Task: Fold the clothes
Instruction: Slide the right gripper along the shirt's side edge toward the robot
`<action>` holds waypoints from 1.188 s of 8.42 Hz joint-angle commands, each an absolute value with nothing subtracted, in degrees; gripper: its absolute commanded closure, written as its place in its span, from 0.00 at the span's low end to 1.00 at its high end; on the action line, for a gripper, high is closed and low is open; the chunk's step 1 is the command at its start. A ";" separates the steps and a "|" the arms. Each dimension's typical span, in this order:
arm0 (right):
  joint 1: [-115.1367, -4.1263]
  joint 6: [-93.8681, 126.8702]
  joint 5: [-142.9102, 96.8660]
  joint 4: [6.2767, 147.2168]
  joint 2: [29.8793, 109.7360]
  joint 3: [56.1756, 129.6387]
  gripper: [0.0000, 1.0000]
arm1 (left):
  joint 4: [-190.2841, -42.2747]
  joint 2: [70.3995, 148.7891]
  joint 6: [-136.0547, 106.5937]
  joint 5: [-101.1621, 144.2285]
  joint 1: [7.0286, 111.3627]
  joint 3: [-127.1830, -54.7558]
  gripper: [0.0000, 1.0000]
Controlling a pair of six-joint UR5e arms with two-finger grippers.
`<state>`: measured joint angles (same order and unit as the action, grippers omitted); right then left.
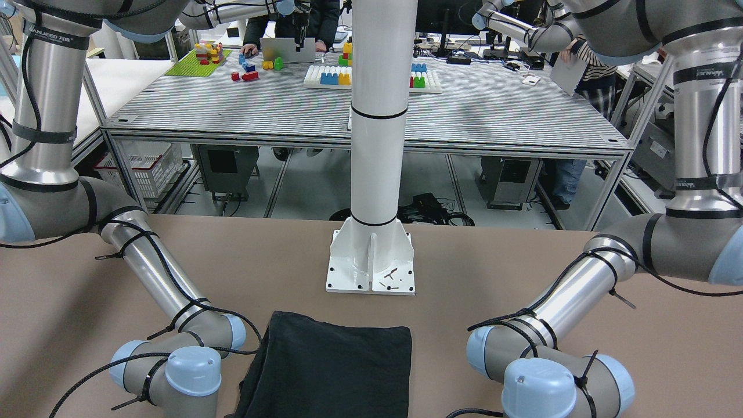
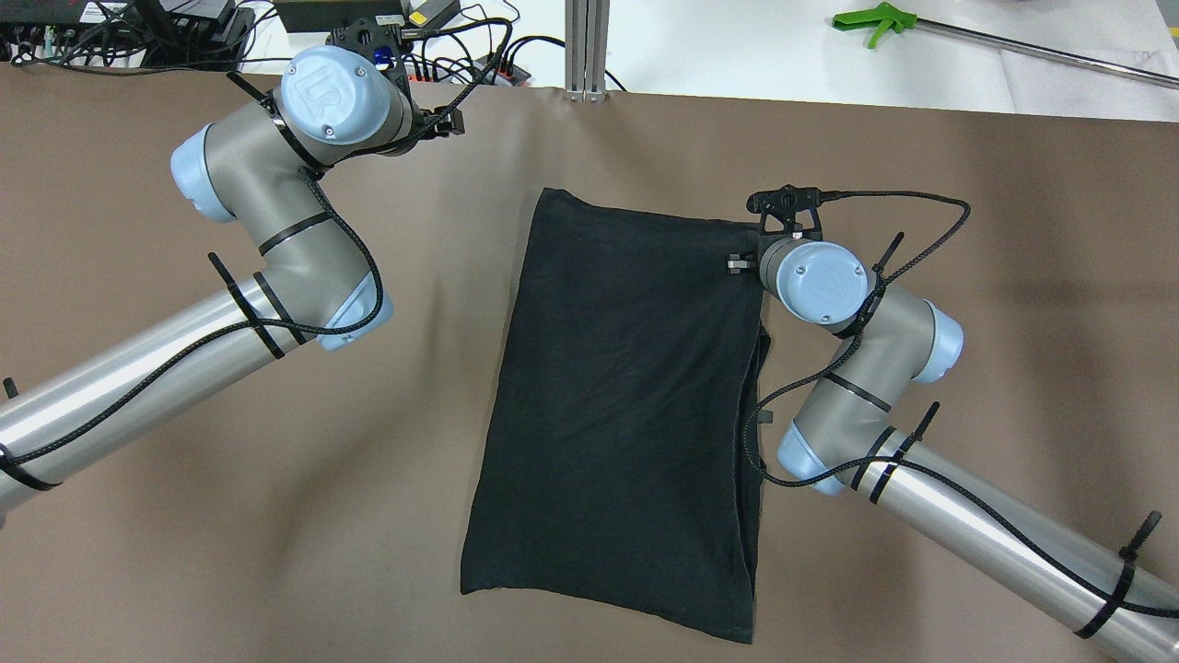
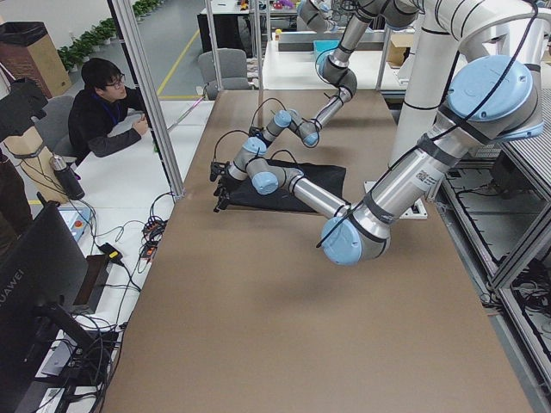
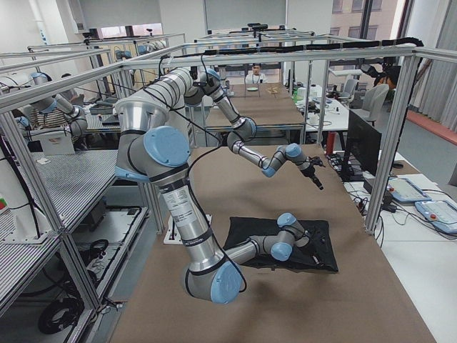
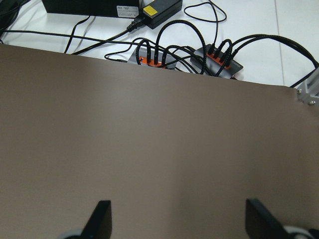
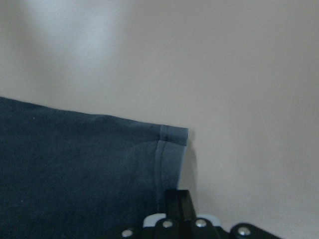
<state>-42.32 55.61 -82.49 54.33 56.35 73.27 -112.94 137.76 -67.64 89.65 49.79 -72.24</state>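
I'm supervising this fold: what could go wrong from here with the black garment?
1. The right gripper sits shut at the very hem corner of the black garment; so thin a hold, if any, may slip or lift one layer only.
2. The right arm's black cable loops over the garment's edge and might drag it.
3. The left gripper hangs open far off, so a one-handed fold could skew.

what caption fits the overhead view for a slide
Folded black garment on the brown table, right arm at its far right corner, left arm off to the side
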 commanded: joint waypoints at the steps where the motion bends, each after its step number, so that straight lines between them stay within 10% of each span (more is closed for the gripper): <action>1: -44.80 55.02 -88.19 54.31 55.99 73.47 0.05 | -112.94 137.81 -67.68 89.65 49.92 -72.16 0.06; 10: -36.13 76.99 -94.74 58.36 60.45 87.26 0.06 | -113.12 138.25 -68.55 89.65 49.57 -72.68 0.05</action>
<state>-37.89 76.02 -94.08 58.35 57.85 85.66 -113.06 138.24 -68.15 89.65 49.73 -72.29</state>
